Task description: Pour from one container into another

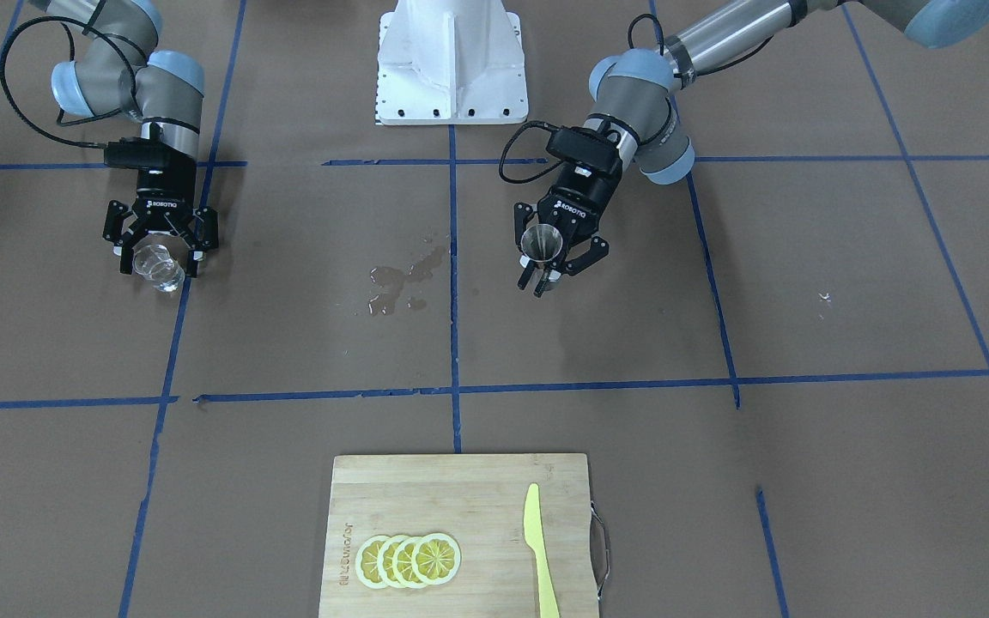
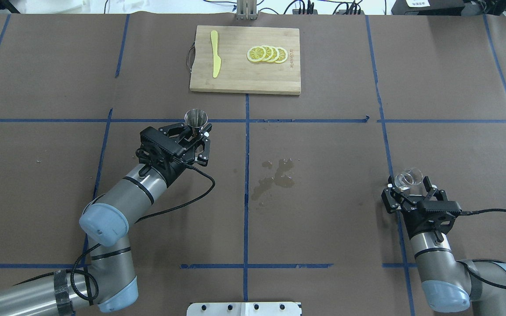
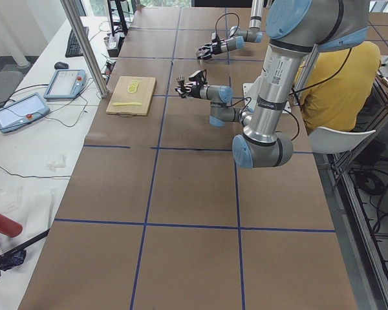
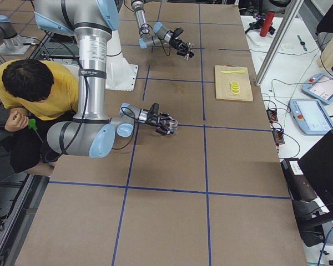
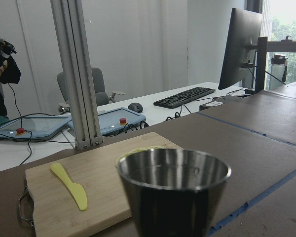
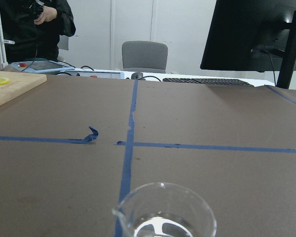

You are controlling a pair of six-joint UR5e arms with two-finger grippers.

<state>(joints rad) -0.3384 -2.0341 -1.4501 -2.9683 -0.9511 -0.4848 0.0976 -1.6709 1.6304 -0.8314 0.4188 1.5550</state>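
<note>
Cup (image 2: 408, 177) x1, jigger (image 2: 196, 118) x1, lemon slices (image 2: 267, 54) x4.

This was a robotics lab in an office-like room: the left arm (image 2: 125, 193) and the right arm (image 2: 428, 245) worked from a white pedestal (image 1: 452, 60) on a long table (image 2: 323, 66) covered in brown paper and gridded with blue tape (image 2: 246, 210). Teach pendants (image 3: 64, 82) with red stop buttons, a keyboard (image 5: 182, 97) and a monitor (image 5: 241, 47) sat on a white bench (image 3: 26, 161) alongside, near an aluminium post (image 5: 76, 74) and a grey office chair (image 6: 144, 55). A person in a yellow shirt (image 4: 39, 94) sat behind the robot
</note>
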